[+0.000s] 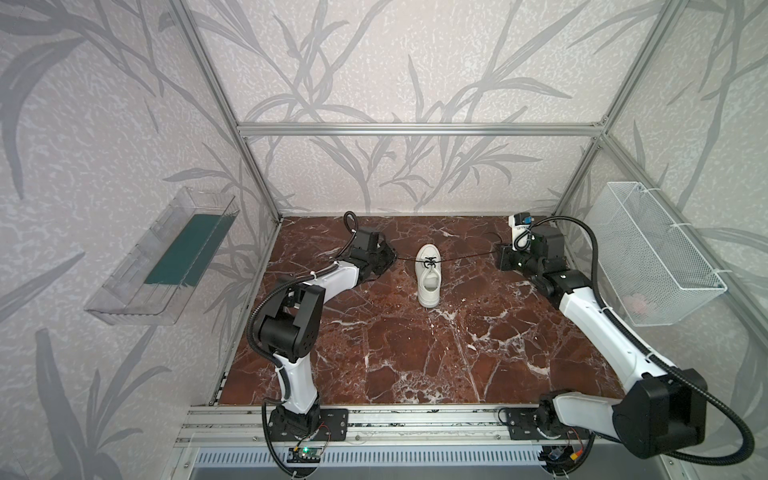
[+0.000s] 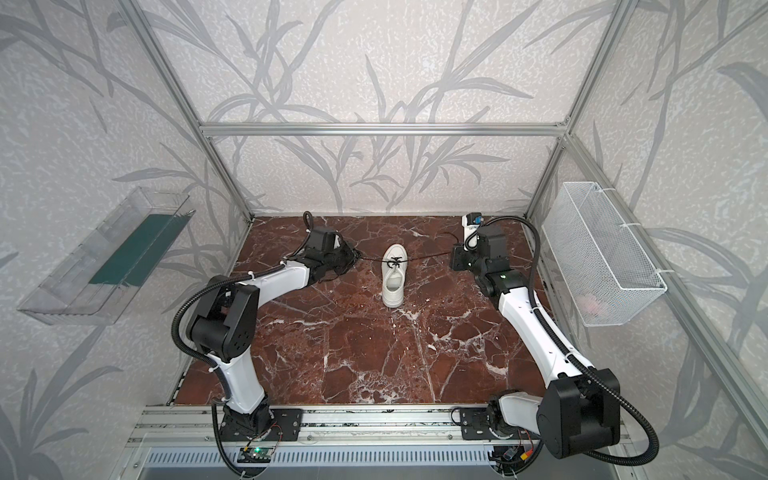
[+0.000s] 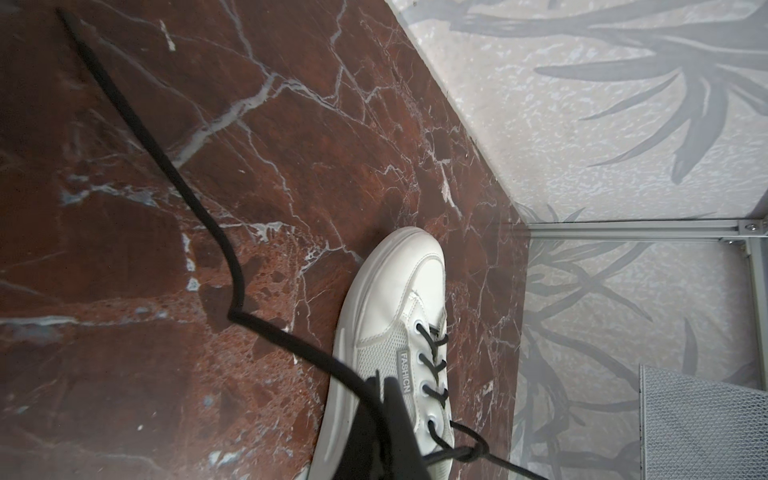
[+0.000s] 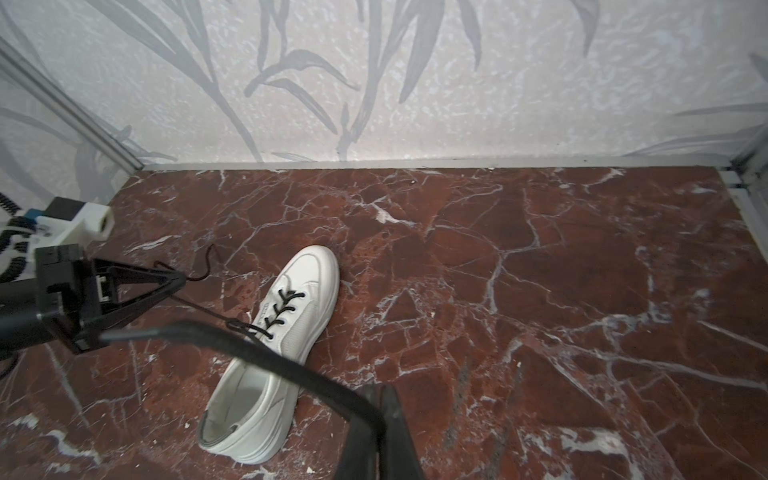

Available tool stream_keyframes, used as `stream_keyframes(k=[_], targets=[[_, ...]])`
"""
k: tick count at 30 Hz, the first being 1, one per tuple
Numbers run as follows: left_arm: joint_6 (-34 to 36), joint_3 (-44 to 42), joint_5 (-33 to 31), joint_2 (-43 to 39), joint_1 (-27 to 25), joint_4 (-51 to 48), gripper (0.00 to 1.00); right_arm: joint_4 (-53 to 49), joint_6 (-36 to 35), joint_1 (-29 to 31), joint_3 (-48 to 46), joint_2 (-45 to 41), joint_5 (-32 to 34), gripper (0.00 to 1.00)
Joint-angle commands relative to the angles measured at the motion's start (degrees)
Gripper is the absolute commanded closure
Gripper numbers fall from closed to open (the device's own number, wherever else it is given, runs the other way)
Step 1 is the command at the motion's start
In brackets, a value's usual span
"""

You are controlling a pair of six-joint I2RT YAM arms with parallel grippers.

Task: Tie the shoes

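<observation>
On marble, sneaker (image 1: 429, 276) points toe toward back wall.

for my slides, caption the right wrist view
Left gripper pulls a black lace taut from the white sneaker on the marble table.

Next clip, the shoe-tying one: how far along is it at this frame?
Done: a first crossing sits over the tongue of the white low-top sneaker.

In hand: the left gripper and right gripper, both shut, each hold an end of the thin black laces, drawn out taut to either side.

Left: no bow loops show, so the bow and final tightening remain.
</observation>
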Motion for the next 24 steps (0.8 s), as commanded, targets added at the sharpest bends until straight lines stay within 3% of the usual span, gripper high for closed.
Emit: stream_keyframes(k=[1,11,24], targets=[[4.46,2.23,-0.72,-1.75,-0.05,-6.03,1.0,0.13,1.75,-1.15,-2.11,-1.8,4.5,1.0],[8.54,2.79,-3.09,-3.73,-0.2,-11.97,1.0,-2.24,2.01,-1.3,-1.29,3.21,18.1,1.0],[13.17,7.23,-4.88,-1.44,0.07,-17.95,1.0,-0.04,3.22,-2.33,-2.67,9.46,26.89,1.0]])
